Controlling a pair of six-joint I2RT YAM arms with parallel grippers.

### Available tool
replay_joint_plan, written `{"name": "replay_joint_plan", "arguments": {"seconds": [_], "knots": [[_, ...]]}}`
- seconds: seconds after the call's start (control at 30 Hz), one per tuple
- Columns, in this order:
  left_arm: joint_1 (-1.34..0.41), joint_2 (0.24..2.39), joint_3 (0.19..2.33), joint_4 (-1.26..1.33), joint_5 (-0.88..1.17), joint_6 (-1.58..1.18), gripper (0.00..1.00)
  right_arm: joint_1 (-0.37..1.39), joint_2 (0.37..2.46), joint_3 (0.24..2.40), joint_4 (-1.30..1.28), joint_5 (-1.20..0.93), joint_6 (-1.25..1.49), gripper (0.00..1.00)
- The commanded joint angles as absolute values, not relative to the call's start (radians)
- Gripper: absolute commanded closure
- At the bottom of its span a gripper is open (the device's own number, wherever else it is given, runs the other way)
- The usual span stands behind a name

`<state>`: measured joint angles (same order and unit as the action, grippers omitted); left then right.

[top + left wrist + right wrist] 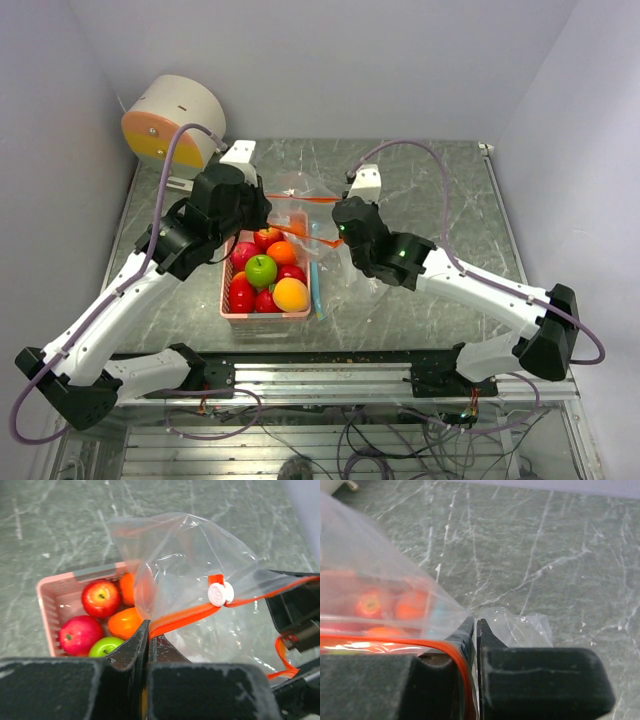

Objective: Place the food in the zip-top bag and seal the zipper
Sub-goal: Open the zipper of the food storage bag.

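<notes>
The zip-top bag [300,195] is clear plastic and hangs above the table between both grippers, over the far end of a pink basket [265,318]. Its zipper [185,616] is an orange-red strip with a white slider [219,594]. My left gripper [149,631] is shut on the zipper edge at the bag's left side. My right gripper [475,622] is shut on the bag's edge at the right. The food lies in the basket: red apples [101,598], a green apple [261,269], an orange [125,622] and a yellow-orange fruit [291,294].
A teal-blue strip [316,285] lies on the table along the basket's right side. Crumpled clear plastic [525,627] rests on the marbled table [440,180] beyond my right fingertips. A white and orange drum [175,120] stands at the back left corner.
</notes>
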<state>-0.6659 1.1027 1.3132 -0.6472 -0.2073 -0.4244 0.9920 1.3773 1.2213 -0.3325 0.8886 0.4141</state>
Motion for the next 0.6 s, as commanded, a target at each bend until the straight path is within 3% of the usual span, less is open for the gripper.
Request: {"name": "replay_joint_plan", "arguments": {"seconds": [0.0, 0.13, 0.23, 0.27, 0.37, 0.4, 0.57], "knots": [[-0.646, 1.081, 1.371, -0.744, -0.437, -0.364, 0.93, 0.979, 1.323, 1.167, -0.217, 0.737, 0.275, 0.9], [-0.646, 1.062, 1.378, -0.745, -0.428, -0.333, 0.93, 0.979, 1.289, 1.141, -0.051, 0.364, 0.251, 0.75], [-0.646, 1.048, 1.399, -0.776, -0.452, -0.31, 0.93, 0.979, 1.298, 1.152, 0.023, 0.231, 0.246, 0.6], [-0.646, 1.045, 1.407, -0.79, -0.465, -0.304, 0.93, 0.979, 1.301, 1.157, 0.043, 0.214, 0.245, 0.51], [-0.646, 1.035, 1.423, -0.832, -0.507, -0.294, 0.93, 0.979, 1.295, 1.16, 0.075, 0.194, 0.242, 0.06], [-0.646, 1.032, 1.423, -0.841, -0.521, -0.292, 0.93, 0.979, 1.285, 1.157, 0.086, 0.184, 0.238, 0.01], [-0.646, 1.008, 1.393, -0.857, -0.565, -0.292, 0.93, 0.979, 1.195, 1.15, 0.096, 0.126, 0.232, 0.0]]}}
